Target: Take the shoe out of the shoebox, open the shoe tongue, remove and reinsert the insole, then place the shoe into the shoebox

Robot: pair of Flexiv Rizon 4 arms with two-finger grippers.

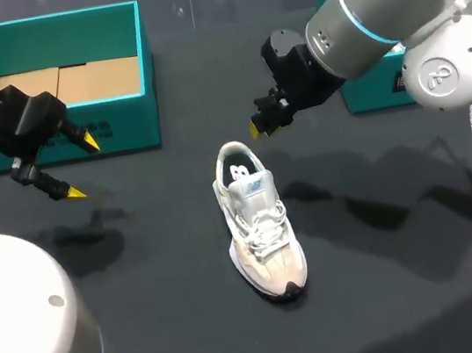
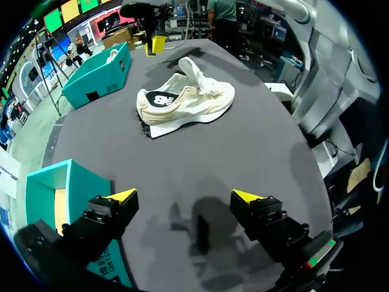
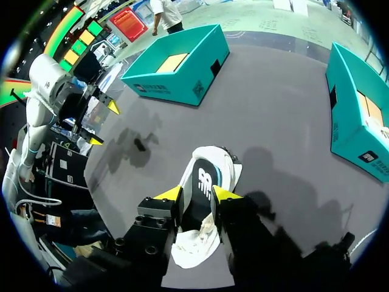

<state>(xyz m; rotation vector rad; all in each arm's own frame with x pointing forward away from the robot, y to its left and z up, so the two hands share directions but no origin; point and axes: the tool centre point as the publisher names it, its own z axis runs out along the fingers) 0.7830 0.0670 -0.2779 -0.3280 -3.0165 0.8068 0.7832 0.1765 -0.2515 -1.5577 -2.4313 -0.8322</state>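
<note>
Cream mesh shoe [image 1: 260, 230]: upright on the table [image 1: 162, 276], between left box [image 1: 122, 127] and right box [image 1: 371, 96], in neither. Likely light, upper soft, heel stiffer; I would take it by the heel collar. Right claw [image 1: 257, 127]: narrow, empty, above heel. Left claw [image 1: 79, 169]: wide, empty, near left box.

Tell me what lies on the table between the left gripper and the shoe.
Nothing: only bare dark table, crossed by shadows, separates the left gripper from the shoe. The left wrist view shows it best, the head view too.
</note>
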